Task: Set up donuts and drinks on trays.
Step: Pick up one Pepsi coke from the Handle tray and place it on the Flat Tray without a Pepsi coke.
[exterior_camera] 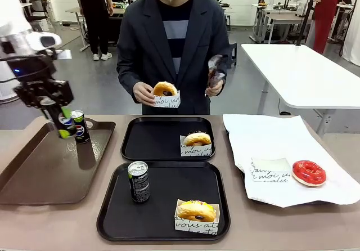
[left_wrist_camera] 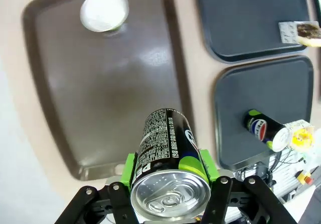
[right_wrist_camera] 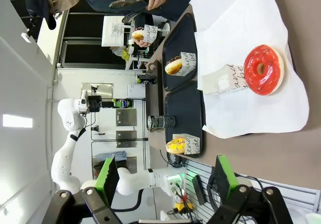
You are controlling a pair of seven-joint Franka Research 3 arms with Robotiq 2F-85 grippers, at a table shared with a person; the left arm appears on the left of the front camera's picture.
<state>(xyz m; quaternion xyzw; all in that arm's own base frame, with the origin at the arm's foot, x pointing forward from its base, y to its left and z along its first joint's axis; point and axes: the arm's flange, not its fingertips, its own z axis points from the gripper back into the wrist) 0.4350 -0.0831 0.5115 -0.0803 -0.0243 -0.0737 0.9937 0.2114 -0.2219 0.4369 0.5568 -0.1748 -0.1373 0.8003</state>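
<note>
My left gripper (exterior_camera: 58,113) is shut on a black Pepsi can (exterior_camera: 65,125) and holds it upright over the far part of the brown tray; the wrist view shows the can (left_wrist_camera: 168,153) clamped between the green pads. A second can (exterior_camera: 80,126) stands beside it on that tray. The near black tray (exterior_camera: 112,217) carries a can (exterior_camera: 138,182) and a sleeved donut (exterior_camera: 196,213). The far black tray (exterior_camera: 146,144) carries one sleeved donut (exterior_camera: 197,140). The person holds another sleeved donut (exterior_camera: 165,93) and tongs (exterior_camera: 214,72). My right gripper (right_wrist_camera: 165,176) is open with nothing between its fingers.
The brown handled tray (exterior_camera: 39,172) lies at the left. White paper (exterior_camera: 270,138) at the right bears a red-iced donut (exterior_camera: 309,172) and an empty sleeve (exterior_camera: 270,170). The person stands at the far edge behind the black trays.
</note>
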